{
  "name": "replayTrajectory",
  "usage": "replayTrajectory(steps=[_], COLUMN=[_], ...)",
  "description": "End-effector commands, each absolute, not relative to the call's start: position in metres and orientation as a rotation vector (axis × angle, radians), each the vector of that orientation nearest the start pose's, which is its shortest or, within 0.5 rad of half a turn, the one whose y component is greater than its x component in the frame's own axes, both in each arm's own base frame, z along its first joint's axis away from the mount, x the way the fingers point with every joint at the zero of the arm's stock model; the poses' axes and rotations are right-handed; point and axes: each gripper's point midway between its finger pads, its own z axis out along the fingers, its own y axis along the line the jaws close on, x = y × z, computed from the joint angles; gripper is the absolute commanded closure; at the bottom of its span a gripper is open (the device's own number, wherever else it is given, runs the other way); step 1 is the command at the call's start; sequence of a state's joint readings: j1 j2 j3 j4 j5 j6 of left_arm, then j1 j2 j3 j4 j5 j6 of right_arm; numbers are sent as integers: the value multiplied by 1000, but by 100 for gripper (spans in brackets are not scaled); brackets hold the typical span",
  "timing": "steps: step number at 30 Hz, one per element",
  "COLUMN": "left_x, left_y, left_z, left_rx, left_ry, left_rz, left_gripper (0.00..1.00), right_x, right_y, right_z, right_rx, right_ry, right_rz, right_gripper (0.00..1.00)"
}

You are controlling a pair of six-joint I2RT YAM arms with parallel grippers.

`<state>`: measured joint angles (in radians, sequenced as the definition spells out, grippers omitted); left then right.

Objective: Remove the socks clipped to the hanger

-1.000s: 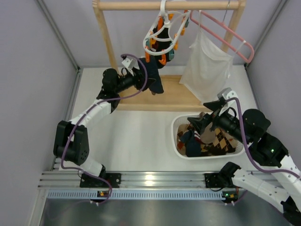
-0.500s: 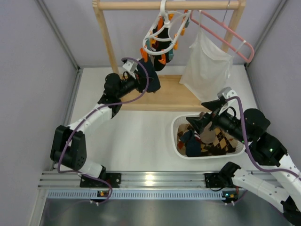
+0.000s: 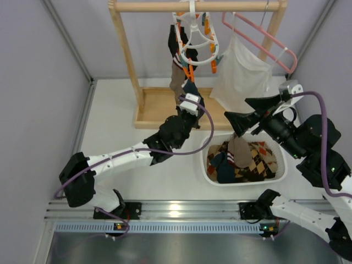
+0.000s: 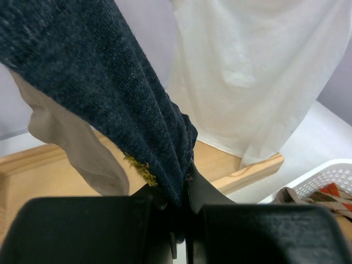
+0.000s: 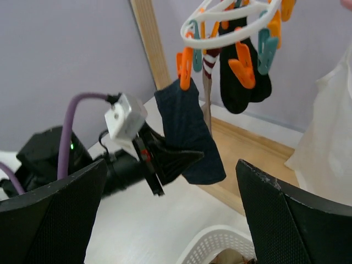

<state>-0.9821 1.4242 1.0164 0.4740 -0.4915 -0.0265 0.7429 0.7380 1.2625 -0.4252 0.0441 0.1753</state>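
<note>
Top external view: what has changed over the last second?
The left end effector swept from the rack's left post to below the hanger, shut on the navy sock, which is still clipped. The hanger swung from tilted to straighter. The right end effector, open, rose above the basket. The basket, mesh bag and pink hanger stayed put.

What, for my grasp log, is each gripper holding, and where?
Left gripper pinches the navy sock by its lower end; right gripper, jaws open, holds nothing.

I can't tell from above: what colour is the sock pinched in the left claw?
Dark navy; the sock shows best in the left wrist view.
</note>
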Motion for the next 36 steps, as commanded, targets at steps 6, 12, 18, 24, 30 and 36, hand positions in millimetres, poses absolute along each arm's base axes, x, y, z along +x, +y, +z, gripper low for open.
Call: replayTrajectory(steps=[6, 12, 18, 24, 30, 36], left_x=[319, 320, 323, 327, 327, 327], left_y=[-344, -366, -377, -386, -388, -390], left_z=[320, 320, 318, 314, 315, 315], left_rx=[259, 300, 338, 360, 362, 364], left_ry=[1510, 1507, 1501, 1498, 1495, 1493], left_rz=[21, 181, 227, 243, 234, 219], left_gripper=[100, 100, 100, 100, 100, 100], right_x=[228, 271, 318, 342, 355, 355], right_y=[182, 205, 225, 249, 254, 250], right_z=[508, 516, 504, 483, 469, 466], right_rx=[-347, -416, -476, -490, -469, -422], right_ry=[1493, 1571, 1657, 1694, 1711, 1706], right_rz=[595, 454, 258, 122, -14, -62], right_gripper=[9, 16, 22, 25, 27, 30])
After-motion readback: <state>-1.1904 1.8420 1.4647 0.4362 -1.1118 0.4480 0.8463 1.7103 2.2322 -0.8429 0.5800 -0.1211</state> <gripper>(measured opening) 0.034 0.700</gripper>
